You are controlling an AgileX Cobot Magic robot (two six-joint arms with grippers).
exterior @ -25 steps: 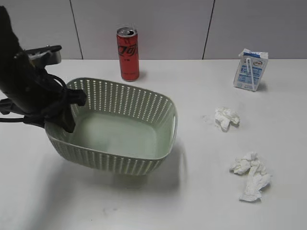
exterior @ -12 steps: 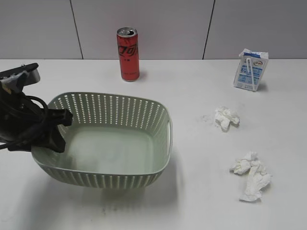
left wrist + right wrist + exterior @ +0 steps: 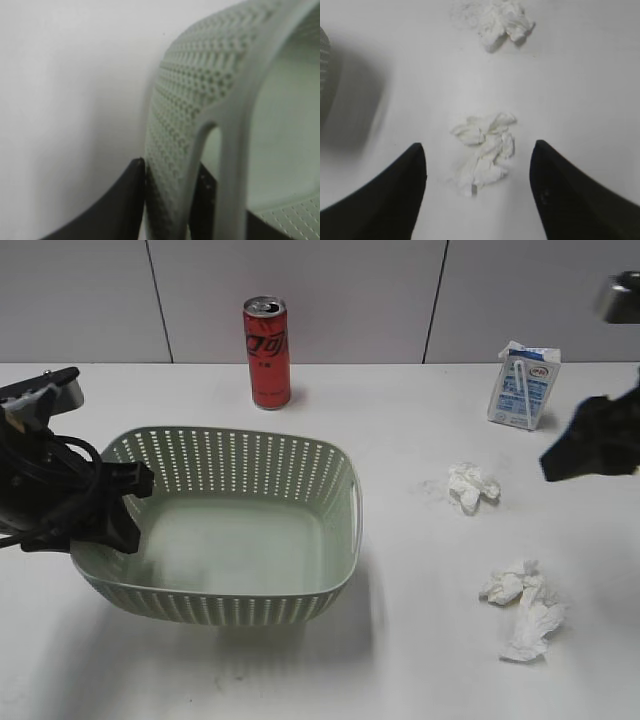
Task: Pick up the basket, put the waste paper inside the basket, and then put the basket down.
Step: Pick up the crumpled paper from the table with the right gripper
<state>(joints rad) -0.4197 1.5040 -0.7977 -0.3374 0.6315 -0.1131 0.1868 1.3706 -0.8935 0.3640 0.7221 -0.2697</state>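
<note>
The pale green basket is at the left, and its shadow falls on the table below it. My left gripper is shut on its left wall; in the left wrist view the jaws pinch the slotted wall beside a handle cut-out. The basket is empty. Two waste paper wads lie on the table to the right: a longer one and a smaller one. My right gripper is open above them. In the right wrist view its jaws frame the longer wad, with the smaller wad beyond.
A red drink can stands at the back behind the basket. A blue-and-white milk carton stands at the back right. A grey panelled wall closes the far edge of the white table.
The basket has gone from tilted to nearly level and has shifted left with my left gripper. My right gripper has come into view at the right.
</note>
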